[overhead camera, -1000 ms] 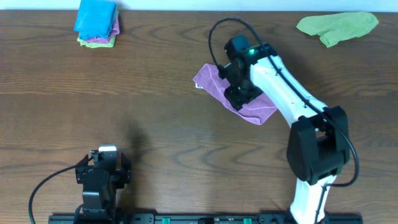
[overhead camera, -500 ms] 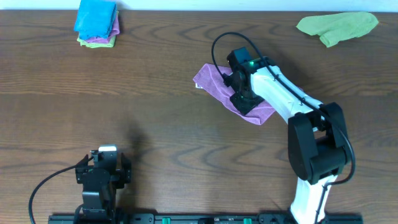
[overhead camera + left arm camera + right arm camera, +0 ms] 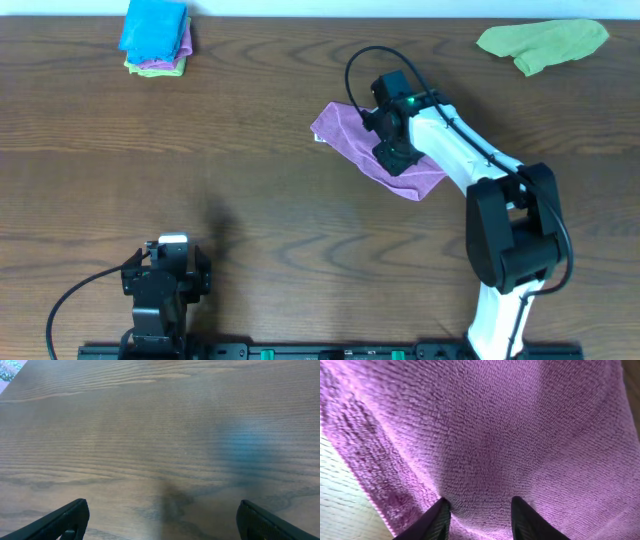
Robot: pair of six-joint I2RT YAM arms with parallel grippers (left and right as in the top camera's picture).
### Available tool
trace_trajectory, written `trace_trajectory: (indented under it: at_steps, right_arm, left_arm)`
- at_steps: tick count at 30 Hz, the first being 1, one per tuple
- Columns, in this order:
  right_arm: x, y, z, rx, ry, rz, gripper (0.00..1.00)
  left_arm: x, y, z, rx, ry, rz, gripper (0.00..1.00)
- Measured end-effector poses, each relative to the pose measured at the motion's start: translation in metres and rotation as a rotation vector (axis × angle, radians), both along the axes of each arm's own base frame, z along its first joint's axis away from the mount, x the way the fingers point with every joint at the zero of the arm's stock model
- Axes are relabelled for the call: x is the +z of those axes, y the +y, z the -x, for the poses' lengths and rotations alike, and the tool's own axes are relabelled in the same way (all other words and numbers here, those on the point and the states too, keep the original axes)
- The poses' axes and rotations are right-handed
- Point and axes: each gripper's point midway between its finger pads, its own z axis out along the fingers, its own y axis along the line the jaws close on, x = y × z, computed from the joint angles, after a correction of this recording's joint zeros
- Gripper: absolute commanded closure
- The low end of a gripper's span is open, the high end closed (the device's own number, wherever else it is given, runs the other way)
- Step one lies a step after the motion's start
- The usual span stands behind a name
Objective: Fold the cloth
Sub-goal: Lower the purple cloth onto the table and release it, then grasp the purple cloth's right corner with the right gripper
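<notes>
At 7 o'clock the left gripper [image 3: 162, 515] hangs over bare tabletop [image 3: 250, 200], its jaws wide. Just past centre, toward 1 o'clock, lies the cloth [image 3: 340, 130]. The right gripper [image 3: 480, 510] presses into its middle, jaws narrowed; whether they actually pinch fabric cannot be told. A clean fold probably needs a firm pinch nearer the 4 o'clock corner, lifted low and carried toward 10 o'clock.

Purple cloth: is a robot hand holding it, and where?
Cannot tell: the right gripper presses on the cloth near its middle. The left gripper holds nothing.
</notes>
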Motion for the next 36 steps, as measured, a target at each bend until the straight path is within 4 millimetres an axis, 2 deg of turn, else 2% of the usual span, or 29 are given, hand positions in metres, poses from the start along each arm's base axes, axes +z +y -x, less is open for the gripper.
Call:
trace_trajectory:
  at_steps: [2,3,5,6,12,19,24,25,26,27,28,30,32,34,36]
  right_arm:
    - [-0.003,-0.001,0.001,0.007,0.01,0.005,0.65]
    - [-0.005,-0.001,0.001,0.012,0.015,0.007,0.71]
    - [-0.007,-0.001,0.002,0.021,0.021,0.01,0.86]
    - [-0.008,-0.001,0.001,0.023,0.019,0.01,0.99]
    - [-0.007,-0.002,-0.01,0.007,-0.032,0.015,0.99]
    - [0.001,-0.022,-0.032,-0.089,-0.111,0.033,0.99]
    - [0.027,-0.051,-0.079,-0.218,-0.268,-0.01,0.99]
    - [0.032,-0.061,-0.089,-0.253,-0.308,-0.017,0.95]
    - [0.037,-0.074,-0.1,-0.308,-0.36,-0.02,0.74]
    - [0.041,-0.086,-0.107,-0.367,-0.397,-0.021,0.28]
    - [0.046,-0.101,-0.116,-0.436,-0.449,-0.024,0.02]
    - [0.053,-0.122,-0.127,-0.523,-0.508,-0.041,0.01]
    - [0.056,-0.14,-0.129,-0.588,-0.528,-0.049,0.01]
    - [0.055,-0.148,-0.128,-0.617,-0.524,-0.051,0.01]
    - [0.053,-0.147,-0.125,-0.624,-0.51,-0.057,0.01]
  left_arm:
    - [0.0,0.0,0.0,0.0,0.0,0.0,0.05]
    - [0.0,0.0,0.0,0.0,0.0,0.0,0.05]
    - [0.0,0.0,0.0,0.0,0.0,0.0,0.05]
    - [0.0,0.0,0.0,0.0,0.0,0.0,0.05]
    - [0.0,0.0,0.0,0.0,0.0,0.0,0.05]
    - [0.0,0.0,0.0,0.0,0.0,0.0,0.05]
    - [0.0,0.0,0.0,0.0,0.0,0.0,0.05]
    - [0.0,0.0,0.0,0.0,0.0,0.0,0.05]
    - [0.0,0.0,0.0,0.0,0.0,0.0,0.05]
    - [0.0,0.0,0.0,0.0,0.0,0.0,0.05]
    - [0.0,0.0,0.0,0.0,0.0,0.0,0.05]
    - [0.0,0.0,0.0,0.0,0.0,0.0,0.05]
    - [0.0,0.0,0.0,0.0,0.0,0.0,0.05]
    - [0.0,0.0,0.0,0.0,0.0,0.0,0.05]
    - [0.0,0.0,0.0,0.0,0.0,0.0,0.05]
